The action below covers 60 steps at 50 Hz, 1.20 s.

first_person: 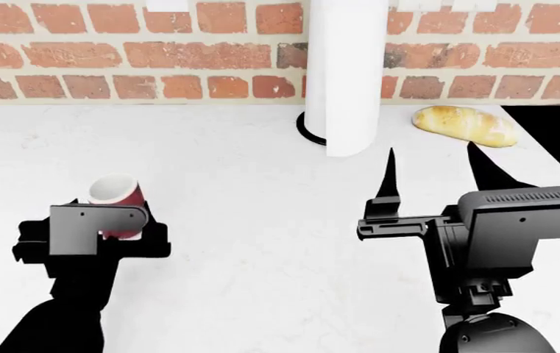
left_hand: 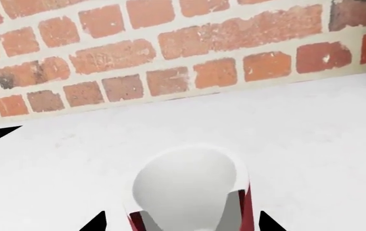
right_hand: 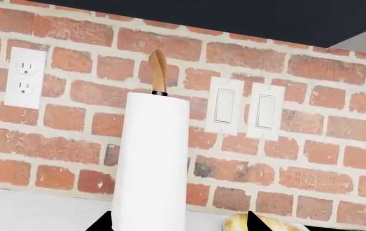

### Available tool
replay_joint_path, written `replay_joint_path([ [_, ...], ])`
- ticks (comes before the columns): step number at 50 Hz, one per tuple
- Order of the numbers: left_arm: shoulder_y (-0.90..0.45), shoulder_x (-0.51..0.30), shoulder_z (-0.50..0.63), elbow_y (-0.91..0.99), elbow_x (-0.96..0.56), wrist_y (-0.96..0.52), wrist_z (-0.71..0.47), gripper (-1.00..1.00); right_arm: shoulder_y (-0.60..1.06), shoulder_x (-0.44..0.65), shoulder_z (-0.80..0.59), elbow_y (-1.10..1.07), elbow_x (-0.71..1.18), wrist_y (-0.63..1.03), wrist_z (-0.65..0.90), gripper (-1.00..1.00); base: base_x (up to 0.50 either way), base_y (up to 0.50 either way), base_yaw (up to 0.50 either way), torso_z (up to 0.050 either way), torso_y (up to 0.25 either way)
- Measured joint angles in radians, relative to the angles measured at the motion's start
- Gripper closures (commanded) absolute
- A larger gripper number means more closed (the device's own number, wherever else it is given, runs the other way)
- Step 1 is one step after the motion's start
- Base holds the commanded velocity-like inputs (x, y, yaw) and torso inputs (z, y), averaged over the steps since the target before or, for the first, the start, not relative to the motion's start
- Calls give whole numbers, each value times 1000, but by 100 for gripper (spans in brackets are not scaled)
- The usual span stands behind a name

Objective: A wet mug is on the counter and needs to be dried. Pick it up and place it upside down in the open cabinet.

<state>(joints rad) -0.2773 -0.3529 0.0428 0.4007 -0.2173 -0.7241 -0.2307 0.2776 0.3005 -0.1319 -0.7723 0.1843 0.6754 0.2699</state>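
- Mug (first_person: 118,198) sits upright on the surface (first_person: 260,220), between the left claw's (left_hand: 181,222) spread tips, not lifted yet.
- Right claw (first_person: 432,173) is apart, empty.
- Lifting, flipping, cabinet remain.

A small dark-red cylindrical mug with a white inside (left_hand: 189,192) is seen upright on the broad white speckled counter (left_hand: 311,139). It is flanked by two black fingertips (left_hand: 96,222), and a red brick wall (left_hand: 170,53) is seen behind.

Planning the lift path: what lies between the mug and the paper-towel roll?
Only bare counter lies between mug and roll, per the head view.
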Motion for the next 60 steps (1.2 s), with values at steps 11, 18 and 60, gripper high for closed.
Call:
replay_joint_path([
  [11, -22, 3, 8, -41, 2, 16, 2, -100, 4, 3, -3, -3, 5, 5, 5, -100, 0, 0, 0, 0, 0],
  [18, -33, 6, 13, -69, 2, 30, 6, -100, 2, 4, -6, 0, 6, -1, 7, -100, 0, 0, 0, 0, 0],
  [60, -78, 20, 7, -136, -15, 91, 27, 100, -20, 10, -15, 19, 15, -37, 24, -100, 0, 0, 0, 0, 0],
])
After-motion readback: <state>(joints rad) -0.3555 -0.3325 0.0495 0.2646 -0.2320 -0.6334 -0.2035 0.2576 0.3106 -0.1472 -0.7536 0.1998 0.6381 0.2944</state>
